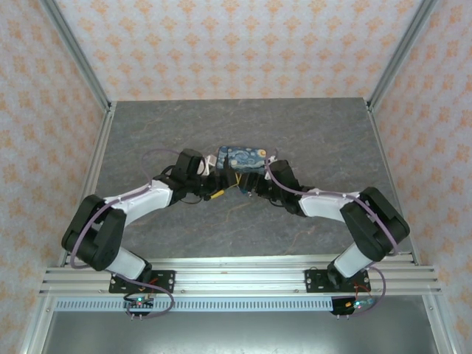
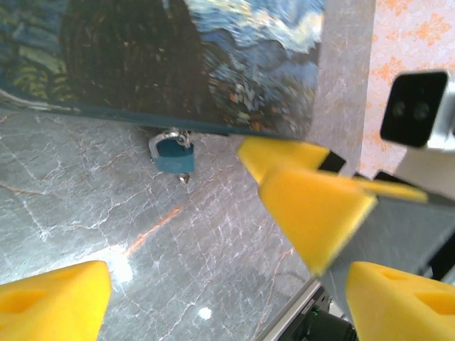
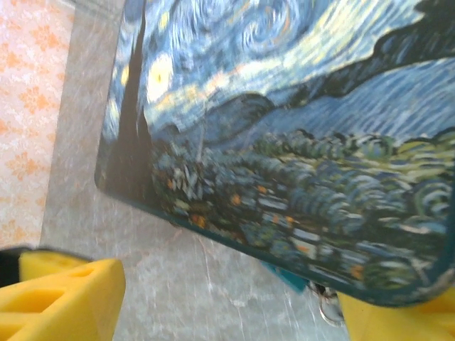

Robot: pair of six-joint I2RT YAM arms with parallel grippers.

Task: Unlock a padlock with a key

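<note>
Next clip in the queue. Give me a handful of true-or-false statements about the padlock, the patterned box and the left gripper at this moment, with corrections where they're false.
1. The padlock hangs at the lower edge of the swirl-patterned box. True.
2. The left gripper is shut on the padlock. False: its fingers stand wide apart with nothing between them, and the padlock lies beyond them.
3. The box sits on a grey marbled table. True.
4. The box is pushed against the back wall. False: in the top view it sits near the middle of the table, where both arms meet.
5. The padlock is red. False: its body is blue, with a small metal shackle.
</note>
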